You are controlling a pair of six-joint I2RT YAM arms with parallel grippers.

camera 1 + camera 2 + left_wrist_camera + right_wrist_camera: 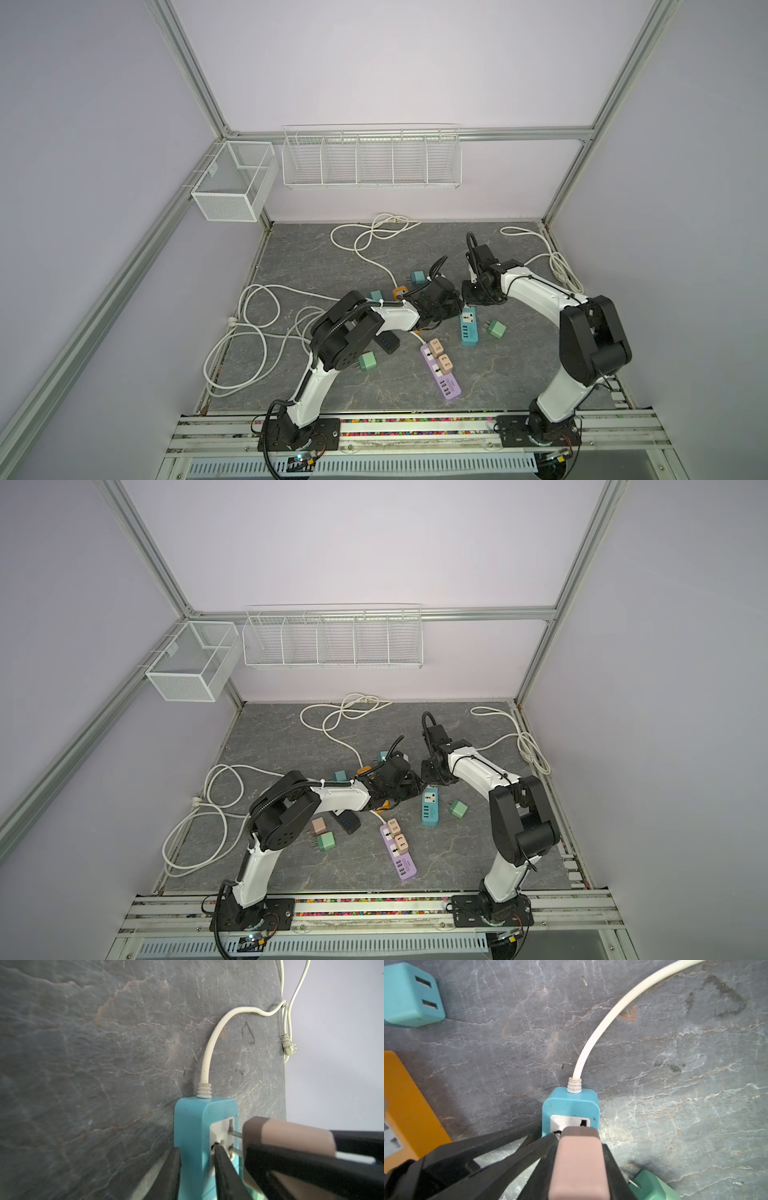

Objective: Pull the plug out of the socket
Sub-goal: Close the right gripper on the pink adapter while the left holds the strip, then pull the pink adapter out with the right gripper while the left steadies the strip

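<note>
My right gripper (pixel 579 1147) is clamped on the pinkish-beige block-shaped plug (pixel 579 1172), with a black finger flat against each flank. The plug sits at the cord end of the teal plastic power strip (pixel 191 1126). The strip lies on the grey stone-patterned tabletop (pixel 83 1064), right of the middle, between my two arms.

In the left wrist view the plug's body stands off the strip's white socket face (pixel 220 1130) — two bare metal prongs (pixel 235 1135) bridge the gap, with their tips in the slots.

My left gripper (pixel 197 1148) is closed on the strip itself: one finger lies against its side wall, the other on the white face just beside the prongs.

The strip's white round cord (pixel 212 1043) leaves a ribbed collar at the end and curves off toward the table edge.

Close by in the right wrist view are an orange power strip (pixel 406 1105) and a teal cube adapter (pixel 411 995) — a mint-green adapter (pixel 654 1186) lies just beside my right finger.

In a top view a lilac power strip (pixel 446 380), carrying two beige plugs (pixel 436 347), lies nearer my bases, apart from the teal one.
</note>
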